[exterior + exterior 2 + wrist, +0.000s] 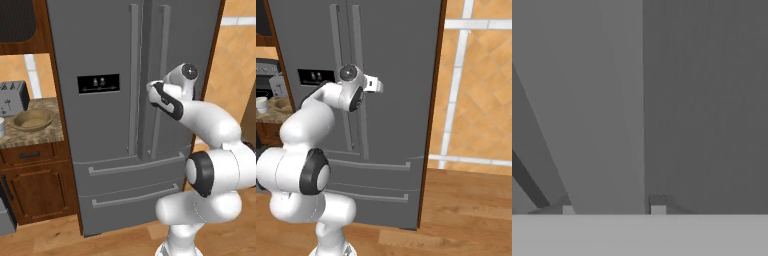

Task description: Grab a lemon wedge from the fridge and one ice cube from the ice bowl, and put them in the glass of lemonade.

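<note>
The grey steel fridge (100, 50) (401, 55) stands with both doors shut, so the lemon wedge is hidden. My gripper (613, 207) (376, 84) is up against the right door, and its fingers sit on either side of the long vertical handle (612, 125) (162, 55). The jaws are apart, with a narrow gap between the handle's edge and the right fingertip (658, 206). On the counter left of the fridge sits the tan ice bowl (32, 120). The small whitish glass of lemonade (1, 126) (261, 104) stands beside it.
A grey toaster (12, 97) stands behind the bowl on the stone counter (45, 137), above wooden cabinets (35, 190). The fridge's two lower drawers (130, 185) have horizontal handles. A tiled wall (481, 90) and wooden floor (466, 210) lie to the right of the fridge.
</note>
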Available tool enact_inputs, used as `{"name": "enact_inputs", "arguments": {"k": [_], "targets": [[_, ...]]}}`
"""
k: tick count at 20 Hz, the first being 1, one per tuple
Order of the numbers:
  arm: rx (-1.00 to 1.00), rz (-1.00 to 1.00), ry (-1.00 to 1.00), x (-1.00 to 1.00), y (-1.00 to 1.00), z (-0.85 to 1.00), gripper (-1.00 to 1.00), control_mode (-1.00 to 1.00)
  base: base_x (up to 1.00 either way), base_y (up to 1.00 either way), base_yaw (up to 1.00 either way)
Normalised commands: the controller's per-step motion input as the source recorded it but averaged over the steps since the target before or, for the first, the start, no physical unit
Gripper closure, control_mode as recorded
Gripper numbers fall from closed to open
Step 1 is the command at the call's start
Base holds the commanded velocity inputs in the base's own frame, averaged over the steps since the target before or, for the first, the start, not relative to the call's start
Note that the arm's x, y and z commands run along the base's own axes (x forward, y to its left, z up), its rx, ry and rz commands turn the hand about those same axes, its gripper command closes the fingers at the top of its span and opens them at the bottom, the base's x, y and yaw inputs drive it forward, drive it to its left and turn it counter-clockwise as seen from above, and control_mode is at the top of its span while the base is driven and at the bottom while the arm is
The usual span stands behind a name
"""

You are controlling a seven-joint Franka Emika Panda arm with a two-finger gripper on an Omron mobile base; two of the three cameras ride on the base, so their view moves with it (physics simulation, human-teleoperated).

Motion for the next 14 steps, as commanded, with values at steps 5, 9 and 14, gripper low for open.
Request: {"name": "enact_inputs", "arguments": {"k": [5,9,14], "targets": [[0.02,0.00,0.00,-0.65,-0.53,0.14,1.00,-1.00,0.00,0.00,0.00],[0.02,-0.01,0.00,-0.65,-0.52,0.10,1.00,-1.00,0.00,0.00,0.00],[0.01,-0.01,0.00,-0.60,-0.52,0.10,1.00,-1.00,0.00,0.00,0.00]]}}
